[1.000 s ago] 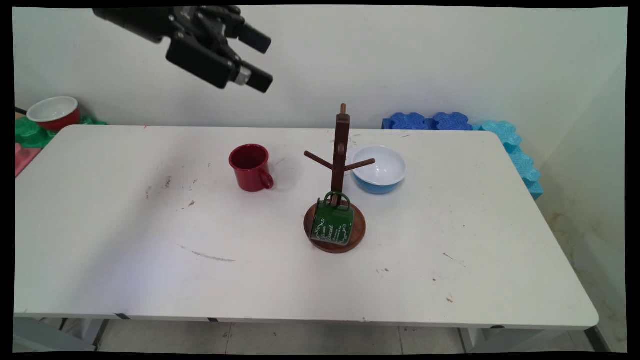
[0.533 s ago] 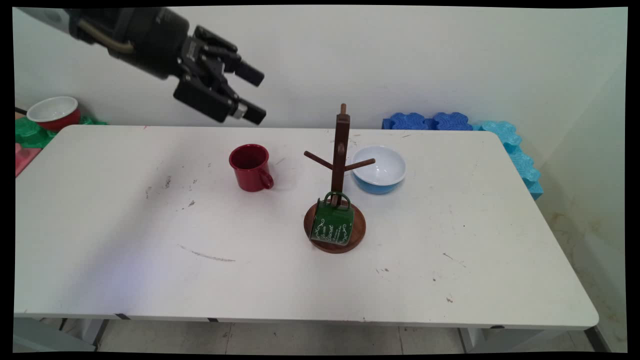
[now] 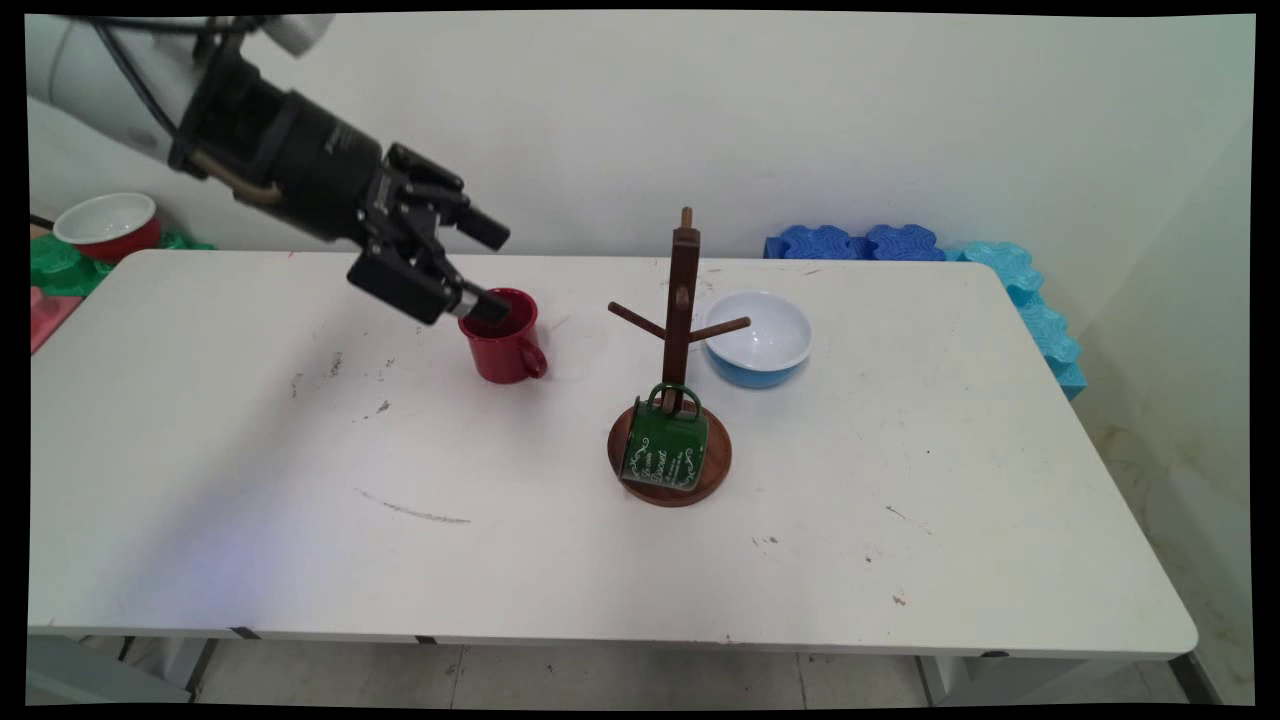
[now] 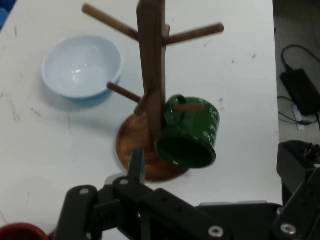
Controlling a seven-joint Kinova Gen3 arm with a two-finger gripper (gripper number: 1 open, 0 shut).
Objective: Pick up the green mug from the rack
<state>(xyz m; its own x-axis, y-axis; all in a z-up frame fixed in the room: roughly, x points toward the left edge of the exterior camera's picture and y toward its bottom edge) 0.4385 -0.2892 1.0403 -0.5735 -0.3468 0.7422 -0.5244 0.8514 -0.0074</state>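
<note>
White desk (image 3: 250, 420) against a plain pale wall; blue foam tiles (image 3: 860, 243) along the far right edge, a red-and-white bowl (image 3: 105, 224) off the far left corner. Desk surface scuffed with grey marks.

Writing: green mug (image 3: 664, 447) carries white ornamental lettering, too small to read. It hangs tilted by its handle on a low peg of the wooden mug tree (image 3: 680, 330), over the tree's round base. Blue bowl (image 3: 758, 338) with a white inside stands just behind and right of the tree.

Arm enters from the upper left, black wrist angled down and to the right. Jaws (image 3: 487, 268) released, spread apart: lower fingertip over the mouth of the red mug (image 3: 501, 338), upper fingertip above and beyond the rim. Red mug upright, handle toward the near right, well left of the tree. In the hand view the red mug (image 4: 22, 232) shows only at the bottom left corner.
</note>
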